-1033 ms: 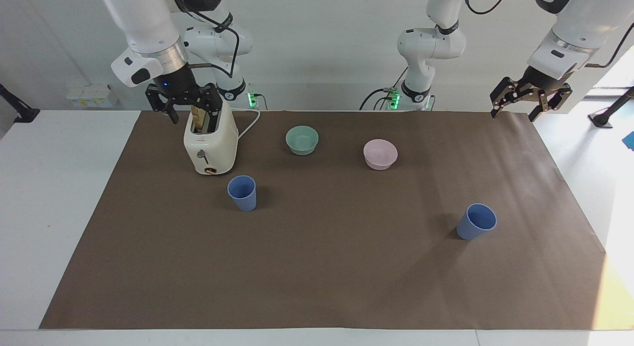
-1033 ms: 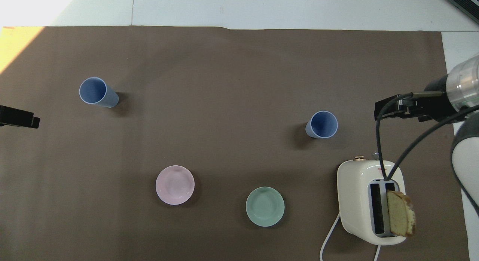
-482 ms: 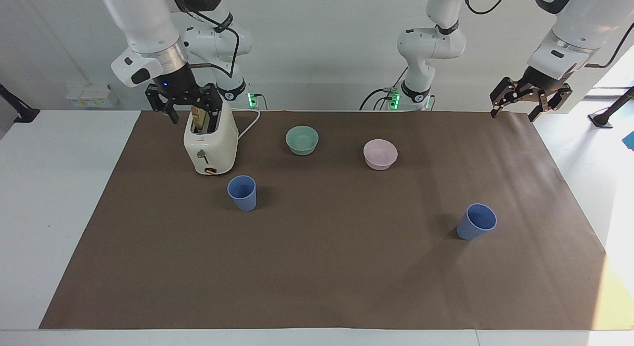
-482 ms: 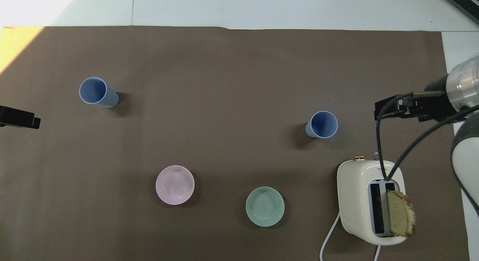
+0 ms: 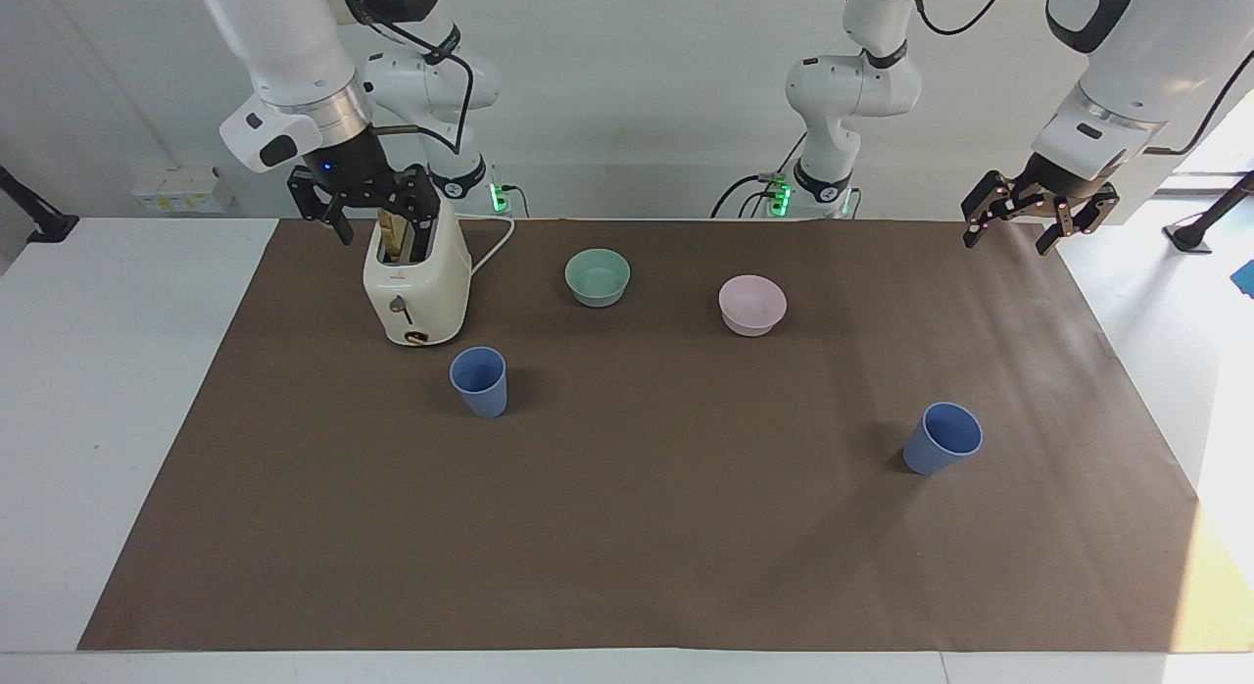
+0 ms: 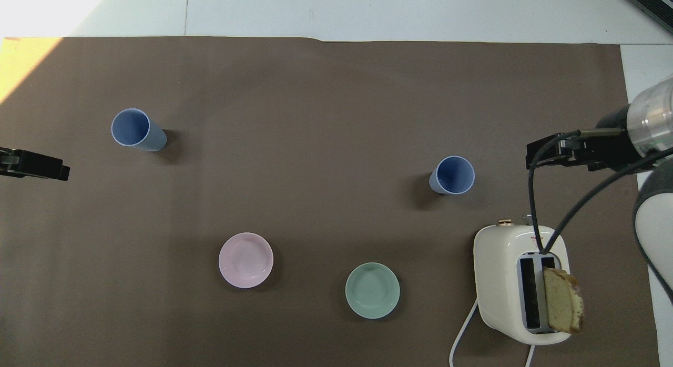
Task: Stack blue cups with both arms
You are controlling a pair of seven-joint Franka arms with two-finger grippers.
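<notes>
I counted two blue cups on the brown mat of the desk, both upright with mouths up and long axes vertical, well apart and not stacked. One cup (image 5: 479, 381) stood just beside the toaster, farther from the robots than it, toward the right arm's end; the other cup (image 5: 941, 438) stood toward the left arm's end, the farthest thing from the robots. Between them and nearer the robots sat two bowls: one mint-green bowl (image 5: 598, 276) and one pale pink bowl (image 5: 751, 305). One cream toaster (image 5: 416, 282) held one bread slice (image 6: 562, 307) upright in a slot. My right end effector (image 5: 364, 209) hung over the mat, farther from the robots than the toaster, pointing down, fingers spread apart. My left end effector (image 5: 1027, 213) hung over the mat's edge at its own end, tilted down, fingers apart, holding nothing.
</notes>
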